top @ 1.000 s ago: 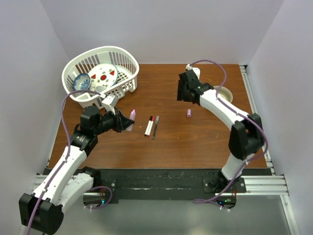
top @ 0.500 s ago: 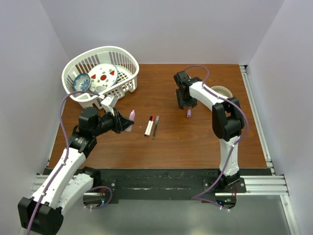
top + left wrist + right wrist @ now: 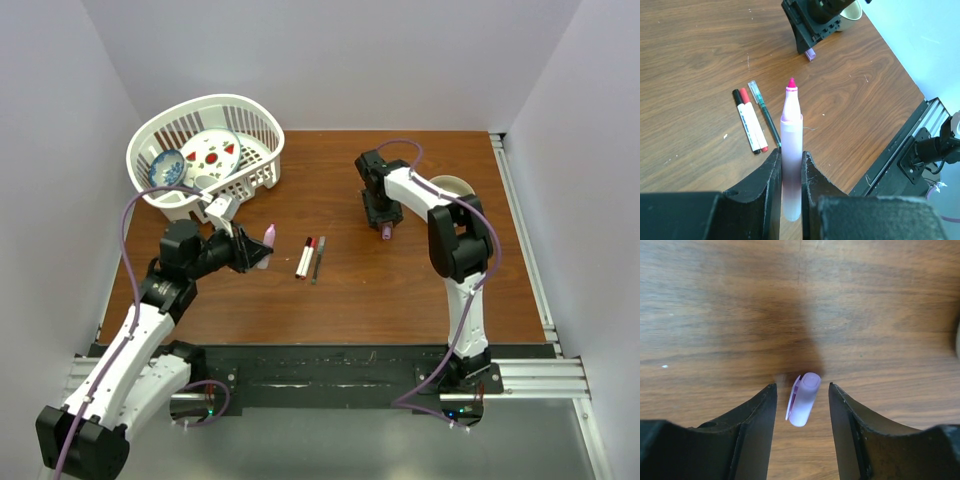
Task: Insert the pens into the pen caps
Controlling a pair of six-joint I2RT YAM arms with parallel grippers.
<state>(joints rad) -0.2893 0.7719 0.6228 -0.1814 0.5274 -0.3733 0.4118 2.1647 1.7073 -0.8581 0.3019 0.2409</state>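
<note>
My right gripper (image 3: 800,390) straddles the pink cap (image 3: 804,400) with a gap on each side. Bare table (image 3: 400,290) lies free near and left of it. The loose pens (image 3: 305,260) lie just right of my left gripper (image 3: 258,250) and its pink pen (image 3: 269,235). The basket (image 3: 255,175) blocks the far left.

The basket (image 3: 262,128) stands behind and left of the pair of pens (image 3: 306,258); a third pen (image 3: 268,238) is just right of the pair, the cap (image 3: 386,233) to its right, and the cup (image 3: 462,186) farther right.

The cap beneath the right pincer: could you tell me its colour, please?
The cap is pale lilac-pink, best seen in the right wrist view.
</note>
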